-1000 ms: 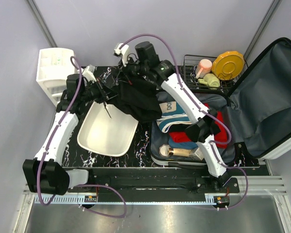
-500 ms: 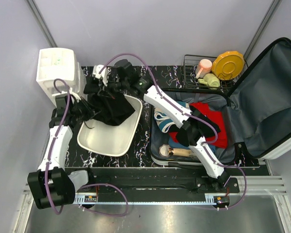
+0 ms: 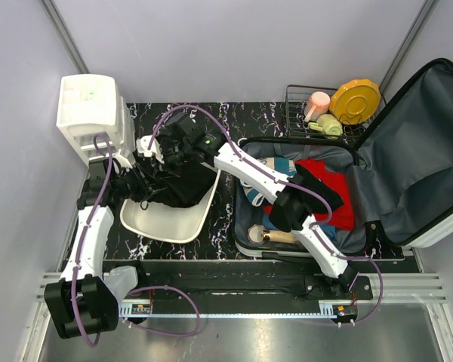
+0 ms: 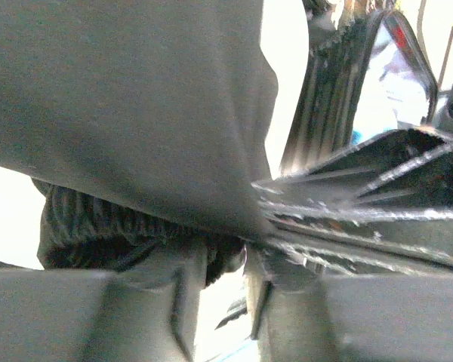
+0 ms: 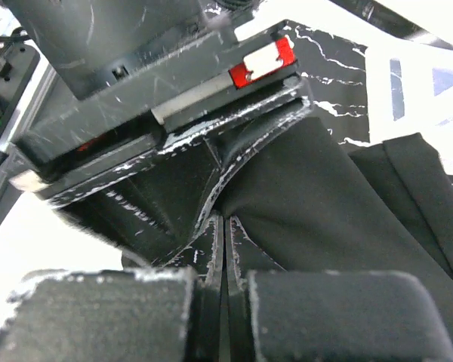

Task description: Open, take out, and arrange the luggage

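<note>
Item: luggage (image 3: 419,162), right of frame, lid open. Removed so far: black garment (image 3: 183,185), hanging over white tub (image 3: 162,222), centre left. The right tool (image 5: 223,249) is pinched together on the black garment. The left tool (image 4: 226,294) is against the cloth (grip cannot be told). Outstanding: red clothing (image 3: 325,177) and other contents are inside the luggage, unarranged.

bits and bobs on the marble top
white tub (image 3: 162,220) sits on the black marbled table (image 3: 223,228) with a black garment (image 3: 183,185) bunched over its far rim. white drawer unit (image 3: 87,105) is at the far left corner. over on the far right there's a wire rack (image 3: 296,121) holding a yellow plate (image 3: 355,100), a pink cup (image 3: 317,104) and something pale green (image 3: 328,125).
</note>
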You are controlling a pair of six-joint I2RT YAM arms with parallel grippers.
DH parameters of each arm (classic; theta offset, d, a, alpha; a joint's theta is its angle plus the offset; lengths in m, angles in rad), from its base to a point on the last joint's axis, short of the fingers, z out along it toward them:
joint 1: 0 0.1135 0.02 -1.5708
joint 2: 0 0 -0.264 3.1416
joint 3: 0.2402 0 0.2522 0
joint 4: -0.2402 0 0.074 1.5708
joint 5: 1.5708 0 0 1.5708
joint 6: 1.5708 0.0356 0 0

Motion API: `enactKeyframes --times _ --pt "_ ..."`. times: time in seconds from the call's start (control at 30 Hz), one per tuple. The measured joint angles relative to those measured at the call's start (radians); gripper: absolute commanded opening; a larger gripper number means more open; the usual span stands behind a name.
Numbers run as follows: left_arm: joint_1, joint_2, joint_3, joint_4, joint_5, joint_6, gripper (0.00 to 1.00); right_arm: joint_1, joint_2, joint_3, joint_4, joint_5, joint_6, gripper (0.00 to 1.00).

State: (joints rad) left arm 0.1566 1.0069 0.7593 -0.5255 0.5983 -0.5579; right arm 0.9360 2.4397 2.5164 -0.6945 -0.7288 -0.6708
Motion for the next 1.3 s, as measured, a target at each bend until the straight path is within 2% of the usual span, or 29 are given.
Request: enactKeyframes --times 0.07,0.13,0.17,0.2,0.43,0.47,0.5,0.6,0.63,0.73,0.83,1.07,1.17,1.3 --pt "-0.001 0.001 0.012 -0.031 0.041 0.026 0.72 0.002 0.000 -0.004 -0.025 -0.004 -0.042 0.00" --pt "-0.002 0.002 0.051 -0.097 0.080 0.083 0.77 -0.001 0.000 -0.022 -0.048 -0.009 -0.080 0.00" --pt "-0.003 0.002 0.083 -0.146 0.093 0.121 0.83 -0.003 -0.001 -0.040 -0.056 -0.017 -0.097 0.01" --pt "-0.002 0.002 0.117 -0.190 0.093 0.166 0.86 -0.005 -0.004 -0.070 -0.073 -0.023 -0.115 0.03" --pt "0.079 -0.013 0.213 -0.512 0.064 0.420 0.83 0.008 -0.040 -0.150 -0.130 -0.105 -0.200 0.13" --pt "0.101 -0.013 0.231 -0.538 0.066 0.446 0.82 0.010 -0.045 -0.162 -0.153 -0.103 -0.212 0.17" --pt "0.128 -0.013 0.256 -0.554 0.065 0.474 0.80 0.010 -0.047 -0.174 -0.176 -0.103 -0.219 0.31" --pt "0.185 -0.012 0.311 -0.566 0.059 0.522 0.79 0.010 -0.046 -0.208 -0.222 -0.100 -0.217 0.45" --pt "0.198 -0.009 0.327 -0.564 0.051 0.536 0.80 0.010 -0.043 -0.211 -0.231 -0.100 -0.201 0.53" --pt "0.209 0.025 0.361 -0.569 0.046 0.595 0.80 0.010 -0.034 -0.188 -0.220 -0.091 -0.126 0.60" --pt "0.210 0.089 0.393 -0.578 0.085 0.730 0.80 0.006 -0.023 -0.127 -0.195 -0.074 -0.018 0.64" --pt "0.137 0.250 0.539 -0.612 0.080 1.069 0.77 -0.078 -0.054 -0.074 -0.080 -0.081 0.293 0.69" --pt "0.072 0.307 0.555 -0.603 0.043 1.136 0.77 -0.172 -0.135 -0.158 -0.055 -0.071 0.375 0.74" --pt "-0.048 0.376 0.510 -0.562 -0.025 1.161 0.75 -0.317 -0.335 -0.372 -0.045 -0.005 0.399 0.81"
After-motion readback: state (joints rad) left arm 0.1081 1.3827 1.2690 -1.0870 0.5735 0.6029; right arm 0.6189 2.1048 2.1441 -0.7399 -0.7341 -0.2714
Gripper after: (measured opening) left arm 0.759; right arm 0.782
